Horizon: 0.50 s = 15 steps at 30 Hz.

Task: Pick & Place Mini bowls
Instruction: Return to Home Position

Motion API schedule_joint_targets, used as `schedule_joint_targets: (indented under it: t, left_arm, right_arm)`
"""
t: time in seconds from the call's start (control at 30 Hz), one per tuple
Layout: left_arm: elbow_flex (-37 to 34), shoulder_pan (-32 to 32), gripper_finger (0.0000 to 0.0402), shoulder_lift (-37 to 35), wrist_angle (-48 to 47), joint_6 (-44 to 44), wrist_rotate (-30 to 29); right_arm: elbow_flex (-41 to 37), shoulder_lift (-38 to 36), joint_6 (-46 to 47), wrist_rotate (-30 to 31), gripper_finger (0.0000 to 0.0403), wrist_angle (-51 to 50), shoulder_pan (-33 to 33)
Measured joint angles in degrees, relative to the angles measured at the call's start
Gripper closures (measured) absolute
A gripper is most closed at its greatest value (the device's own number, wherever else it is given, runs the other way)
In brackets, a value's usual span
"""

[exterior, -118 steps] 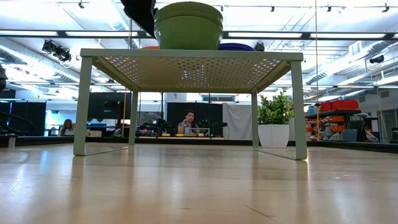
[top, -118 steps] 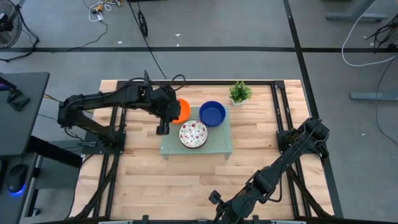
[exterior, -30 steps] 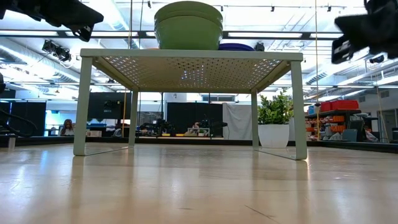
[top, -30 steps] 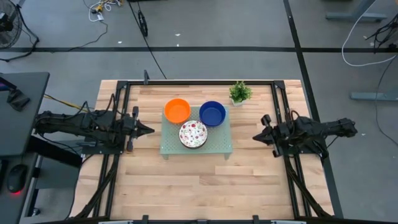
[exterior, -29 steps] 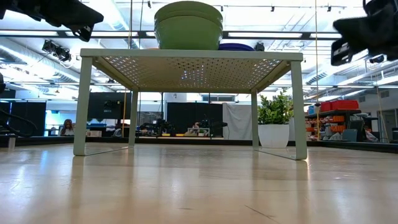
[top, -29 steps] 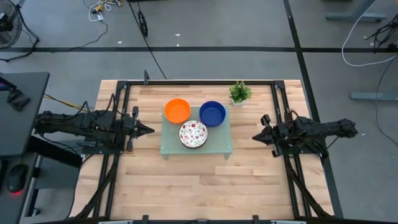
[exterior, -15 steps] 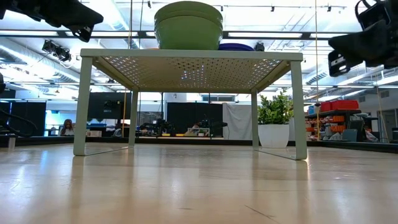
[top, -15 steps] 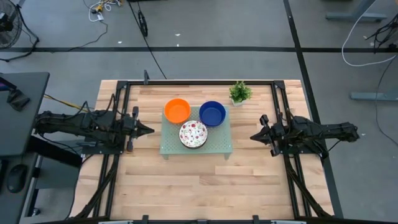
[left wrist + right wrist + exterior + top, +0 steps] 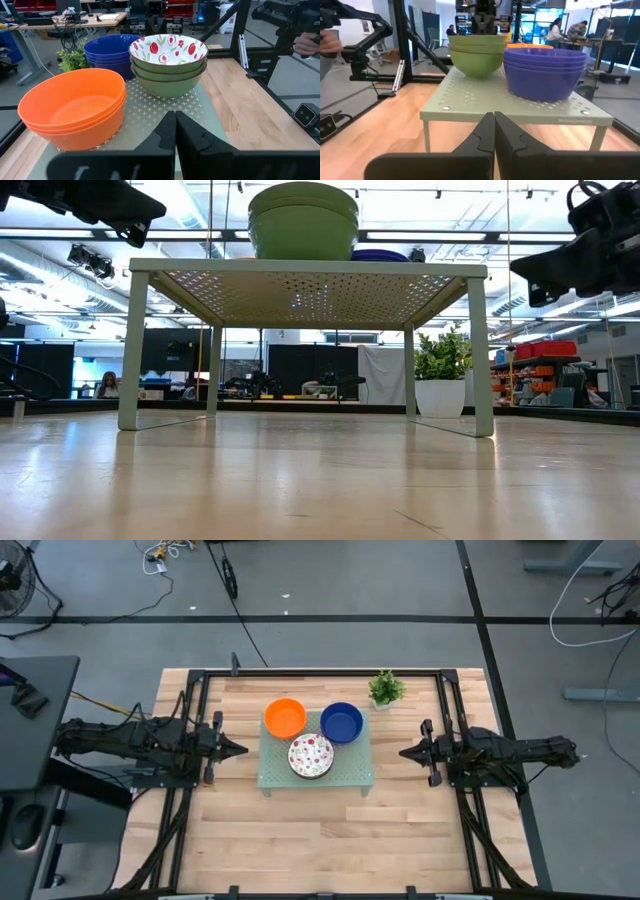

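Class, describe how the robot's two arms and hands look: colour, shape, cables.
The left arm and right arm are black, slim, jointed links with thin cable loops alongside. The left hand and right hand each end in two dark tapering fingers. No markings are readable.

Table (image 9: pixel 300 840): light wood planks, black frame round the edge, fills the middle of the high view. Two things stand directly on it:
- shelf (image 9: pixel 350 772): pale green, perforated top, four legs, frame centre, slightly above the middle
- plant (image 9: pixel 386 689): small pot, just off the shelf's upper right corner, not touching

On the shelf top, three bowl stacks close together:
- orange stack (image 9: pixel 285 718): upper left
- blue stack (image 9: pixel 342 723): upper middle, right of orange
- white speckled stack (image 9: pixel 311 755): below and between them, green outside

Low view: all four shelf legs flat on the wood.
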Motion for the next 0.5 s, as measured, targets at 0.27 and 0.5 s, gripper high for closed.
schedule_joint_targets:
  t: [0.27,0.5]
  left_arm:
    - [0.0,0.0,0.0396,0.0,0.0,-0.02,0.0]
    - [0.0,0.0,0.0396,0.0,0.0,-0.04,0.0]
  right_arm:
    - [0.0,1.65,2.01,-0.08,0.039,0.04,0.02]
    - [0.02,1.68,1.99,-0.08,0.0389,0.09,0.02]
